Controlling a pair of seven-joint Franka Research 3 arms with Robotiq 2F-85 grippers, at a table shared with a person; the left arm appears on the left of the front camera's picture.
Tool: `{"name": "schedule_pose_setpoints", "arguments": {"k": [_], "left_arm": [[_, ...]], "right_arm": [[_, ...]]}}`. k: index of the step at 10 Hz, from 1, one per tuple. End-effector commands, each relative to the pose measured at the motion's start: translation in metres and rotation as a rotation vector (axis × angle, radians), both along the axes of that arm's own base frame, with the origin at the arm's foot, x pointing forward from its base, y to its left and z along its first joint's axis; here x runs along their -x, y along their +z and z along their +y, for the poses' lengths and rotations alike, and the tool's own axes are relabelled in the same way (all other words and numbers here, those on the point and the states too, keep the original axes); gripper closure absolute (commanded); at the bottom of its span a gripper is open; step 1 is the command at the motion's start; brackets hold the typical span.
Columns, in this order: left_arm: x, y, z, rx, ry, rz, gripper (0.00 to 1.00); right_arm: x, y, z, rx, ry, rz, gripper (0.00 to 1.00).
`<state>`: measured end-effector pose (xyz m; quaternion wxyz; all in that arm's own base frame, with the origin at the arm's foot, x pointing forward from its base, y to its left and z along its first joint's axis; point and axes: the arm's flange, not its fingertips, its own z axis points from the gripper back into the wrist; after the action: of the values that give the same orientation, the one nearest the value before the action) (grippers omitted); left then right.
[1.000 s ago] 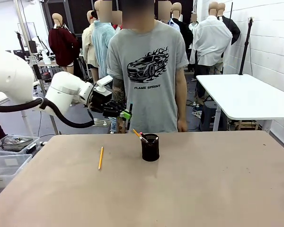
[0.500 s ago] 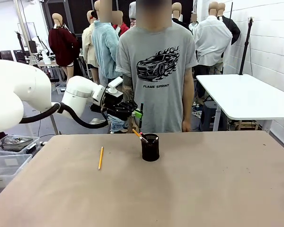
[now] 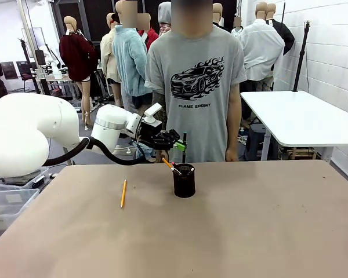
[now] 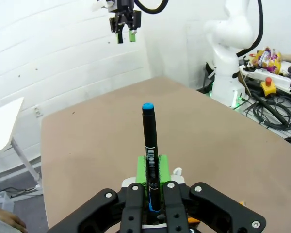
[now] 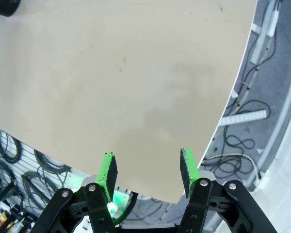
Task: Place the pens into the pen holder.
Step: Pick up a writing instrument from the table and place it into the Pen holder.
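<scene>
Left gripper (image 4: 150, 167): green pads (image 4: 146, 170) clamped narrow around the middle of the black pen with a blue end (image 4: 149, 141), which stands straight between them. The pen is judged light, stiff and smooth, apt to swivel in a pinch at one end. The hold near mid-barrel, square across the pads, should steady it for the drop. In the front view the pen (image 3: 184, 147) stands upright just above the far rim of the pen holder (image 3: 184, 180), a mesh cup likely light enough to tip if knocked. Slim tips (image 3: 169, 165) lean out of its left rim. The yellow pencil (image 3: 123, 193) lies flat on the table (image 3: 249, 231), well to the left. Right gripper (image 5: 148, 167): fingers wide, nothing between them. Against the earlier frames, the left arm has carried the pen rightward to the cup, while pencil and holder lie unmoved
</scene>
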<state>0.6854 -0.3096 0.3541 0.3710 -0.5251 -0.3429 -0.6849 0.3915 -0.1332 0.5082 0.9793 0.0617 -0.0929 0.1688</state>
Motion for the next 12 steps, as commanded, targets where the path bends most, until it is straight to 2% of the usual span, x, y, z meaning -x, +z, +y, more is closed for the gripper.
{"name": "schedule_pose_setpoints", "arguments": {"k": [1,2,4,6,7,9,12], "left_arm": [[-0.014,-0.002,-0.010,-0.019,-0.039,0.056,1.00],[-0.013,-0.009,-0.012,-0.035,-0.044,0.040,1.00],[-0.014,-0.023,-0.011,-0.058,-0.042,0.085,1.00],[-0.012,-0.025,-0.010,-0.074,-0.061,0.089,1.00],[-0.010,-0.023,-0.009,-0.073,-0.082,0.068,0.93],[-0.008,-0.018,-0.005,-0.088,-0.076,0.094,0.54],[-0.003,-0.006,0.012,-0.096,-0.030,0.073,0.54]], "right_arm": [[0.000,-0.004,0.000,0.013,-0.001,-0.006,0.34],[0.000,-0.004,0.000,0.013,-0.001,-0.006,0.34],[0.000,-0.004,0.000,0.013,-0.001,-0.006,0.34],[0.000,-0.004,0.000,0.013,-0.001,-0.006,0.34],[0.000,-0.004,0.000,0.013,-0.001,-0.006,0.34],[0.000,-0.004,0.000,0.013,-0.001,-0.006,0.34],[0.000,-0.004,0.000,0.013,-0.001,-0.006,0.34]]}}
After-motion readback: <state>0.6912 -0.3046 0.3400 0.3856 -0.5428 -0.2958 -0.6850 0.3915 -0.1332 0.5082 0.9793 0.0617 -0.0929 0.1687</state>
